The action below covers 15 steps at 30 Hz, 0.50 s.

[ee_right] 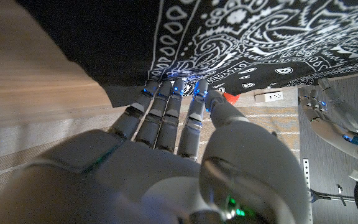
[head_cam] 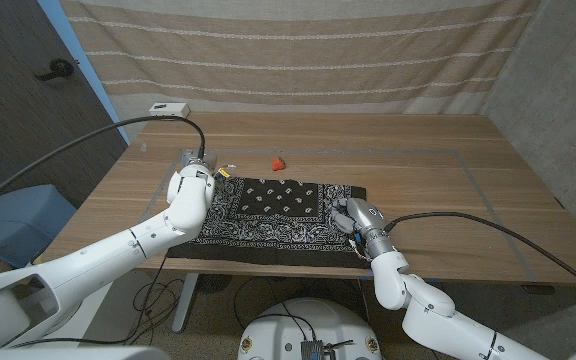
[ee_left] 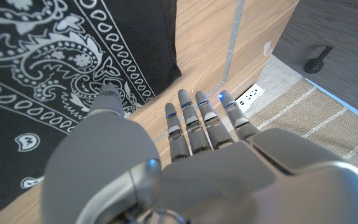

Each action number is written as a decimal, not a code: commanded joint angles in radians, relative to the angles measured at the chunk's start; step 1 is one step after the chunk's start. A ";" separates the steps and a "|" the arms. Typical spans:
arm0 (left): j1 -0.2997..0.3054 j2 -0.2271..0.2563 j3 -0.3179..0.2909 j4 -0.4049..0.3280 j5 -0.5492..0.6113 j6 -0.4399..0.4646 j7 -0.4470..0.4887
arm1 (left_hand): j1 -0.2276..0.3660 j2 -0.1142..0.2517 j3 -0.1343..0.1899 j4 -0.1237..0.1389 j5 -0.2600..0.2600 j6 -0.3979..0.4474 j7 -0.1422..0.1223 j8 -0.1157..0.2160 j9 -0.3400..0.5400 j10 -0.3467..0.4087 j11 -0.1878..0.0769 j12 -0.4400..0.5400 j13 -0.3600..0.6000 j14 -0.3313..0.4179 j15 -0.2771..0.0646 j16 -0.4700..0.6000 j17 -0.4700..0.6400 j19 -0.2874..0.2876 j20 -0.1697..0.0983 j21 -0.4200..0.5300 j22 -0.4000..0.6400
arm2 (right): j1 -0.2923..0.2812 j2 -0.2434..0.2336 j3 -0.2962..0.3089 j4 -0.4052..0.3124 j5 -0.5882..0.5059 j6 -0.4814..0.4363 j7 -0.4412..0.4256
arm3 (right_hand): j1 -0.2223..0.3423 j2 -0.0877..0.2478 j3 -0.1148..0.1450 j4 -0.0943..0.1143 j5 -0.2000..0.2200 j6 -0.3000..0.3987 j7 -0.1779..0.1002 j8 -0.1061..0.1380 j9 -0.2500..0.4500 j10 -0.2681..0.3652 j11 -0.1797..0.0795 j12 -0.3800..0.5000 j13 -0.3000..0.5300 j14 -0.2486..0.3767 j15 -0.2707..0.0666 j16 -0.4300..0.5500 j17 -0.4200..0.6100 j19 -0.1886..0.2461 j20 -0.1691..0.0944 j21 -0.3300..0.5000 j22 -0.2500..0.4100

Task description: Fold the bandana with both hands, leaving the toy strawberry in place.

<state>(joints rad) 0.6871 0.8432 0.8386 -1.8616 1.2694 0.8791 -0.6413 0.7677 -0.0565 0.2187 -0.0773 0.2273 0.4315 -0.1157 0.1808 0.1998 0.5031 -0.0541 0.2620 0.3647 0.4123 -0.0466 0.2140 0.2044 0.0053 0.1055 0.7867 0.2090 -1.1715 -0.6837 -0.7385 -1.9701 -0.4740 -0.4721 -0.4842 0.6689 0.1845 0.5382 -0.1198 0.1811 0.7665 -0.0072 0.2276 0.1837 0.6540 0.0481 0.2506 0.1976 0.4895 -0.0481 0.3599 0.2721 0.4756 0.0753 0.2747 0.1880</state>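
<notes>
Flanking bandana (head_cam: pixel 273 212): left hand (head_cam: pixel 190 180), right hand (head_cam: pixel 353 222).

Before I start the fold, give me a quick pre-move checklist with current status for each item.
1. Bandana folded in half, flat on the table: ok.
2. Toy strawberry off the cloth, beyond its far edge: ok.
3. Left hand at the bandana's left far corner, fingers straight over bare wood, thumb over the cloth: not ok, nothing gripped yet.
4. Right hand at the right edge, fingers reaching the hem: grip cannot tell.
5. Fold path free of the strawberry: ok if the fold stays short of the far edge.
</notes>
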 commanded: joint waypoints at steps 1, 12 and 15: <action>-0.023 -0.079 0.016 0.130 0.114 -0.039 -0.046 | 0.014 0.002 0.001 -0.009 0.009 0.010 0.002 0.011 -0.001 0.040 -0.011 0.008 -0.008 0.006 -0.033 -0.001 -0.001 0.003 -0.007 0.002 0.001 | 0.008 -0.003 0.006 0.005 0.015 0.005 0.009 | 0.012 0.002 0.003 0.005 0.004 0.008 -0.002 -0.001 0.004 0.008 0.002 -0.006 0.003 0.009 -0.036 0.008 0.001 0.011 0.000 0.004 0.004; -0.031 -0.120 0.015 0.188 0.066 -0.100 0.001 | 0.065 0.057 0.035 -0.031 0.011 0.119 0.013 0.050 -0.002 0.150 -0.028 0.030 -0.037 0.073 -0.064 0.021 -0.006 0.036 -0.024 0.017 0.001 | 0.011 -0.004 0.015 0.007 0.028 -0.003 0.012 | 0.012 0.002 0.004 0.006 0.005 0.012 0.000 -0.003 0.004 0.011 -0.003 -0.007 0.003 0.010 -0.034 0.008 0.001 0.011 0.000 0.004 0.004; -0.032 -0.124 0.017 0.194 0.052 -0.111 0.021 | 0.113 0.083 0.058 -0.059 -0.006 0.223 0.016 0.077 -0.002 0.245 -0.055 0.049 -0.059 0.120 -0.091 0.031 -0.011 0.068 -0.038 0.035 0.000 | 0.011 -0.005 0.015 0.007 0.029 -0.006 0.012 | 0.012 0.003 0.004 0.007 0.005 0.014 -0.001 -0.003 0.004 0.012 -0.002 -0.008 0.003 0.010 -0.035 0.008 0.002 0.011 0.000 0.004 0.004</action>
<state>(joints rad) 0.6622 0.7564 0.8479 -1.7244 1.3488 0.8194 -0.6558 0.8384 0.0144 0.2553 -0.1187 0.2371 0.5795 -0.1042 0.2366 0.1952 0.6782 -0.0901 0.2944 0.3189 0.4972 -0.0473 0.2335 0.1951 0.0496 0.0731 0.8073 0.2091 -1.1633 -0.6861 -0.7297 -1.9651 -0.4568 -0.4695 -0.4756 0.6689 0.1845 0.5382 -0.1198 0.1811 0.7664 -0.0072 0.2276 0.1837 0.6577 0.0444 0.2438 0.1975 0.4895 -0.0481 0.3599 0.2720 0.4756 0.0753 0.2737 0.1889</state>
